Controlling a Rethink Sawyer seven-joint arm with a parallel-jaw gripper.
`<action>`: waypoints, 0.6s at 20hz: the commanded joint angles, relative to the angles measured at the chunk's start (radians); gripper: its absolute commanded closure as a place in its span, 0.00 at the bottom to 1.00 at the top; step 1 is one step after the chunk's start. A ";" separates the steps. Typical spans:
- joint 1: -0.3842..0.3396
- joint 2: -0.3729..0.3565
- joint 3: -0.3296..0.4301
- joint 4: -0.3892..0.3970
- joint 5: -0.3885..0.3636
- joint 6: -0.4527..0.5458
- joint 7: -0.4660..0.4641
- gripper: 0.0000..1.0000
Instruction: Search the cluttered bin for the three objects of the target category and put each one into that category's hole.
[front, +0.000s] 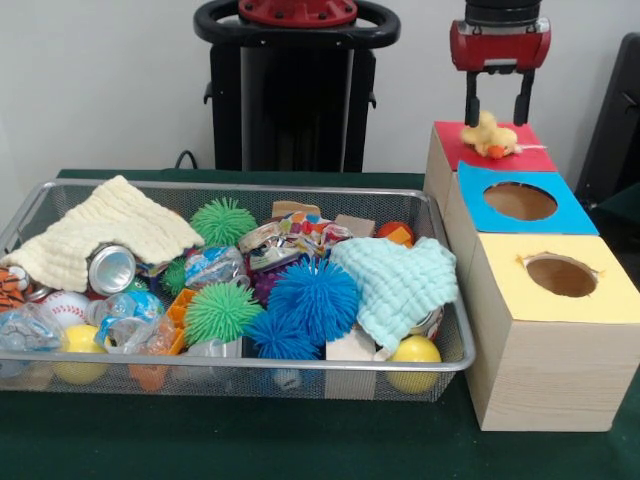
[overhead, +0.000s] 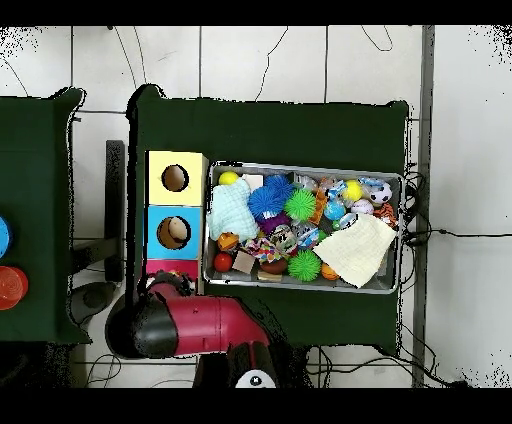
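Note:
My gripper (front: 497, 108) hangs open and empty just above the red-topped box (front: 535, 158) at the back right. A pale yellow-tan plush toy (front: 489, 135) with an orange part and a white string lies on the red top, right below the fingers. It covers the spot where the hole would be, so the hole does not show. The wire mesh bin (front: 250, 366) is full of clutter. An orange plush with black tiger stripes (front: 11, 286) pokes out at its left edge. In the overhead view my arm (overhead: 200, 322) hides the gripper and most of the red box (overhead: 166, 267).
A blue-topped box (front: 570, 215) and a yellow-topped box (front: 610, 300), each with a round hole, stand in a row in front of the red one. The bin holds spiky green (front: 220, 311) and blue (front: 312, 298) balls, yellow balls (front: 415, 352), two cloths (front: 110, 228), cans and a baseball.

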 joint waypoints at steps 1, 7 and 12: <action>-0.050 -0.032 0.161 0.063 -0.082 0.104 -0.061 0.00; -0.028 -0.028 0.145 0.046 -0.114 0.113 -0.016 0.00; -0.019 -0.046 0.145 0.053 -0.116 0.125 0.011 0.00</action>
